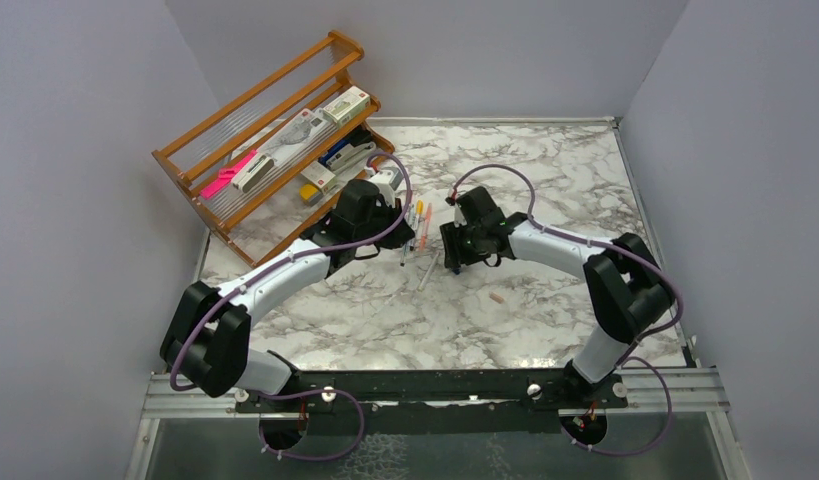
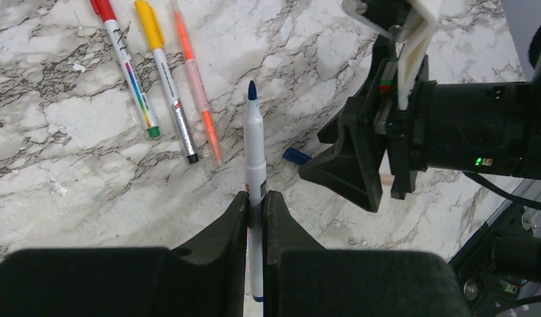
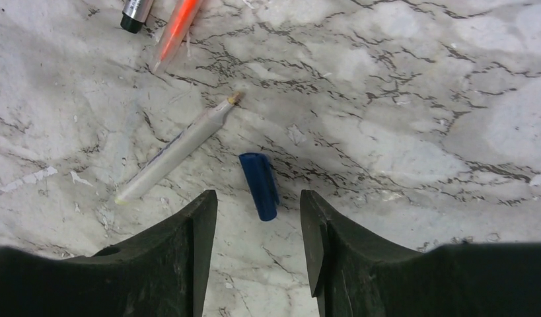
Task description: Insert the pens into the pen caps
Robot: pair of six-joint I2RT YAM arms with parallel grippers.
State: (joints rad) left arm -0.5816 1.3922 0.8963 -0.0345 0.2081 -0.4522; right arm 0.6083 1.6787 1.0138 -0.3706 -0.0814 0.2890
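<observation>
One blue-tipped pen (image 2: 255,142) lengthwise in the left gripper (image 2: 255,198), tip outward.

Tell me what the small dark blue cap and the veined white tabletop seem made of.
The small dark blue cap: likely moulded plastic, dull sheen, uniform colour. The veined white tabletop: marble pattern, smooth; scuffs and peeled flecks suggest printed film, though stone is possible.

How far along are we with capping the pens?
Seemingly done: the red-capped pen and the yellow-capped pen lie capped. In hand: the left gripper clamps the blue-tipped pen, which is uncapped; the right gripper is open around the dark blue cap lying on the table. Left: that pairing, plus the bare grey pen and the loose pale pink cap.
</observation>
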